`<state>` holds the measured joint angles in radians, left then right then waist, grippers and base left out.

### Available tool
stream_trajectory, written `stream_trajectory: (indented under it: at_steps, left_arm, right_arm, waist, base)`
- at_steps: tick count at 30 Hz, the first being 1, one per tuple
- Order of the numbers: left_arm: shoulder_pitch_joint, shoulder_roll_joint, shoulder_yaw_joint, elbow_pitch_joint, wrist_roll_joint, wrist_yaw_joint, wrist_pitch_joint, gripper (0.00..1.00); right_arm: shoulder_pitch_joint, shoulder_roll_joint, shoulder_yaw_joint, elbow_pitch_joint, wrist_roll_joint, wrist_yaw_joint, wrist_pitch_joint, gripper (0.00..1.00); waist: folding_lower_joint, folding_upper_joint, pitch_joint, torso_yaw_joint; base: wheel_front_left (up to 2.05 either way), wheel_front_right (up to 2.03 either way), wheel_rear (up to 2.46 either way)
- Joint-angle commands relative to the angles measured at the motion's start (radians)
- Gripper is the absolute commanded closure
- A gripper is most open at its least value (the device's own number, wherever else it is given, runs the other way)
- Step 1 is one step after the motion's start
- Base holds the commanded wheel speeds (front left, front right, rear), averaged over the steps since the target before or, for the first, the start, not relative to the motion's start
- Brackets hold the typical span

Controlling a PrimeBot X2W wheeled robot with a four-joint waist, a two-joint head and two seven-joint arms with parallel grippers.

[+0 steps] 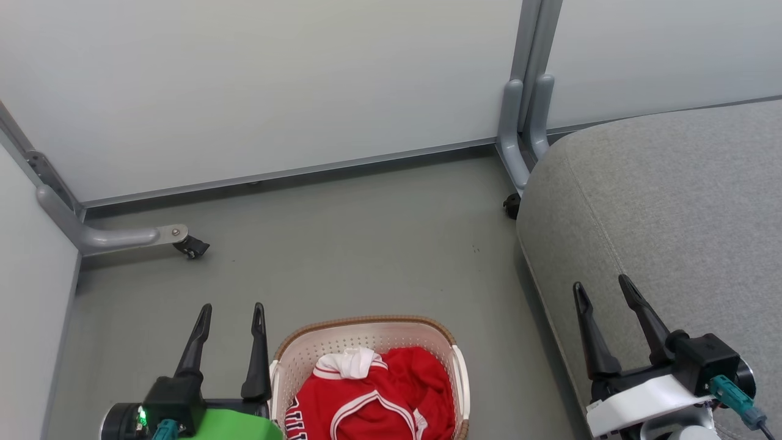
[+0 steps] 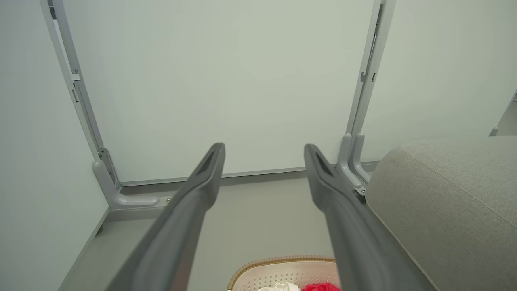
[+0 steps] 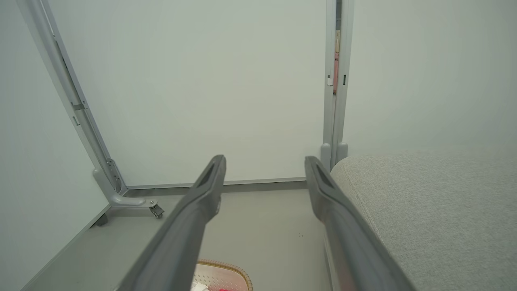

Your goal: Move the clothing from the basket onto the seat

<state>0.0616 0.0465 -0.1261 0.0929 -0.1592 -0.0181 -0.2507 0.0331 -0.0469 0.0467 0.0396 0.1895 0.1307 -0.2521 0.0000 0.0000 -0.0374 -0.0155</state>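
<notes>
The red clothing [image 1: 391, 397] with white trim lies crumpled in the cream basket [image 1: 305, 351], which stands on the floor at the bottom middle of the head view. My left gripper [image 1: 232, 308] is open just left of the basket, fingers pointing away from me, nothing between them. The grey seat [image 1: 672, 208] fills the right side. My right gripper [image 1: 605, 287] is open above the seat's front edge, empty. In the left wrist view the basket rim [image 2: 282, 260] and a bit of the clothing [image 2: 319, 287] show between my fingers [image 2: 202, 182]. The right wrist view shows the basket [image 3: 226, 275] and the seat [image 3: 436, 210].
White partition panels [image 1: 256, 85] on grey wheeled feet [image 1: 122, 235] close off the back and the left. Another grey post foot [image 1: 519, 140] stands by the seat's far corner. Grey floor [image 1: 366, 244] lies between the basket and the panels.
</notes>
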Motion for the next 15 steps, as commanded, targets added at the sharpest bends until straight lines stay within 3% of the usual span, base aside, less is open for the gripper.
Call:
stream_trajectory:
  at_steps: [1,15]
  left_arm:
    - [0.013,0.007,0.000,-0.001,0.027,-0.004,-0.009,0.00]
    - [0.011,0.007,-0.003,0.000,0.039,0.002,-0.015,0.00]
  right_arm:
    - [0.015,-0.006,0.002,-0.006,-0.021,0.000,-0.008,0.00]
    - [0.018,-0.006,0.004,-0.004,-0.037,0.000,-0.014,0.00]
  waist:
    - [0.0000,0.0000,0.000,0.000]
    - [0.0000,0.0000,-0.001,0.006]
  base:
    - [0.00,0.00,0.00]
    - [0.00,0.00,0.00]
